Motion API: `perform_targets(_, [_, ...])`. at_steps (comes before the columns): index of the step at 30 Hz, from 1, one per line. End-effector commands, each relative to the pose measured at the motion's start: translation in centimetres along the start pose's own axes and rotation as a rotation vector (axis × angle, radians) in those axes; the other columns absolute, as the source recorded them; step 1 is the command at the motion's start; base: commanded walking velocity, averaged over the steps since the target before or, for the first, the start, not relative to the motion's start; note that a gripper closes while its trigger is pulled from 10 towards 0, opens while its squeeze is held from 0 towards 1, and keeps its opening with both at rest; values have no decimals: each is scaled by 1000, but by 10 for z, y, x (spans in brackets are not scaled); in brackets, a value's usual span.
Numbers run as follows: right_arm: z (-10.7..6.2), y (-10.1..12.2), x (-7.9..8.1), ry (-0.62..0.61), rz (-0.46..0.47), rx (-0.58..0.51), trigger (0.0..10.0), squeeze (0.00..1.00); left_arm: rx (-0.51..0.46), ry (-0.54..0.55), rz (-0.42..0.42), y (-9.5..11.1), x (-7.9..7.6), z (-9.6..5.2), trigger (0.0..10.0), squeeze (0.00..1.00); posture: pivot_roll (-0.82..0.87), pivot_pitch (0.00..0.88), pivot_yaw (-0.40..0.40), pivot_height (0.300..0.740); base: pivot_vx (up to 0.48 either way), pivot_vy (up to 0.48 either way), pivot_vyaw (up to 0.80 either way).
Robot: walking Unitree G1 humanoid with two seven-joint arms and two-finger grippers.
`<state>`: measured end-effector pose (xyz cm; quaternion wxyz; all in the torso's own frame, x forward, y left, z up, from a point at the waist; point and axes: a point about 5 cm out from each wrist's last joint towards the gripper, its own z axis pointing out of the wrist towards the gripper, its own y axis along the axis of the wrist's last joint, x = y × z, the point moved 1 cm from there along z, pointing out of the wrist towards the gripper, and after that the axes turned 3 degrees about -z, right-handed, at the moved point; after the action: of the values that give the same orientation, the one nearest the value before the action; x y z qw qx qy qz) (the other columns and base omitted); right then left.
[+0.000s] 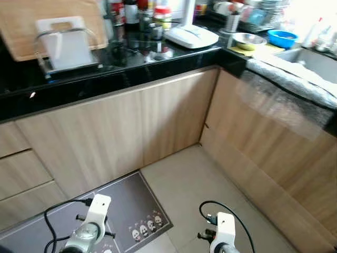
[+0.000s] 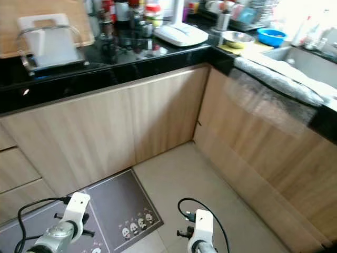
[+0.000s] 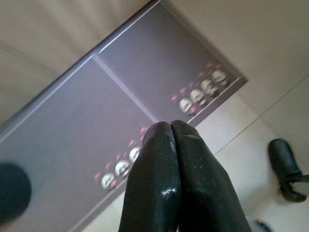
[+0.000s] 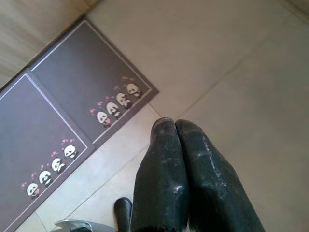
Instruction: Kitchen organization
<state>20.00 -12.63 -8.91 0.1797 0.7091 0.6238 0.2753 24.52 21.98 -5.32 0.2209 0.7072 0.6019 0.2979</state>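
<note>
A black L-shaped counter runs across the back and down the right side. On it stand a wooden cutting board, a white board in a wire rack, bottles and jars, a white flat appliance, a steel bowl and a blue bowl. Both arms hang low over the floor. My left gripper is shut and holds nothing, above a grey mat. My right gripper is shut too, above beige tiles.
Wood-fronted cabinets and drawers sit under the counter. A sink lies at the right. A grey panda-print mat covers the floor by the cabinets, with beige tile in the corner.
</note>
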Motion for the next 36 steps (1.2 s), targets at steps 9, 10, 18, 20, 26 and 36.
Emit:
perform_targets(9, [0, 2, 0, -5, 3, -9, 10000, 0, 17, -4, 5, -5, -6, 0, 10000, 0, 107, 0, -30, 740, 0, 0, 0])
perform_targets(10, [0, 1, -1, -6, 2, -6, 10000, 0, 25, -7, 5, -7, -7, 0, 10000, 0, 106, 0, -33, 740, 0, 0, 0])
perform_targets(18, [-1, -3, -3, -7, -9, 11, 10000, 0, 30, -19, -9, -13, -11, -1, 10000, 0, 100, 0, -41, 740, 0, 0, -168])
perform_targets(20, [-1, -4, -3, -4, -15, 16, 10000, 0, 30, -23, -15, -15, -13, -2, 10000, 0, 98, 0, -40, 740, 0, 0, -659])
perform_targets(26, [-1, -5, -3, 0, -19, 17, 10000, 0, 32, -15, -6, -16, -13, -2, 10000, 0, 96, 0, -39, 740, 0, 0, -647])
perform_targets(36, [-1, -5, -2, 0, -18, 16, 10000, 0, 35, -10, 1, -17, -11, -2, 10000, 0, 90, 0, -30, 740, 0, 0, -641])
